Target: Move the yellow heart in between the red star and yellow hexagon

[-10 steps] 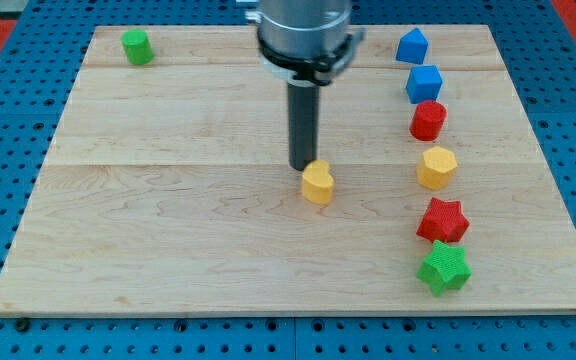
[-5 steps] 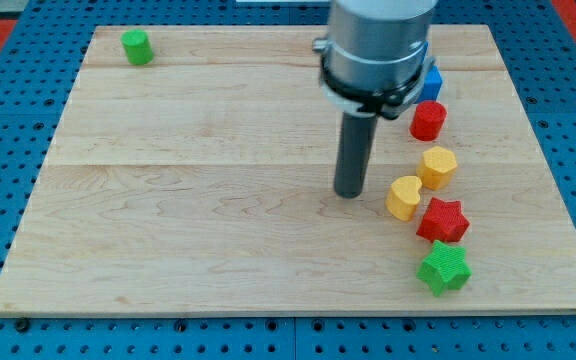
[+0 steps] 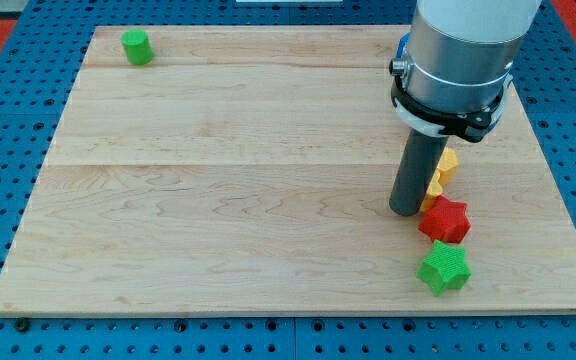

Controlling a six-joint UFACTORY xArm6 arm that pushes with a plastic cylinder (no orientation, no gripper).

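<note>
My tip [image 3: 405, 211] rests on the board at the view's right. The yellow heart [image 3: 433, 186] is mostly hidden behind the rod; only a sliver shows at the rod's right edge. It sits between the yellow hexagon [image 3: 448, 162] above and the red star [image 3: 445, 220] below, touching or nearly touching both. My tip is just left of the heart and the red star. The hexagon is partly covered by the arm.
A green star [image 3: 443, 268] lies below the red star near the board's bottom edge. A green cylinder [image 3: 136, 46] stands at the top left corner. The arm's body hides the blocks at the upper right.
My tip moved right across the board, pushing the yellow heart from the middle to the gap between the hexagon and the red star. The arm now covers the blue and red blocks.
</note>
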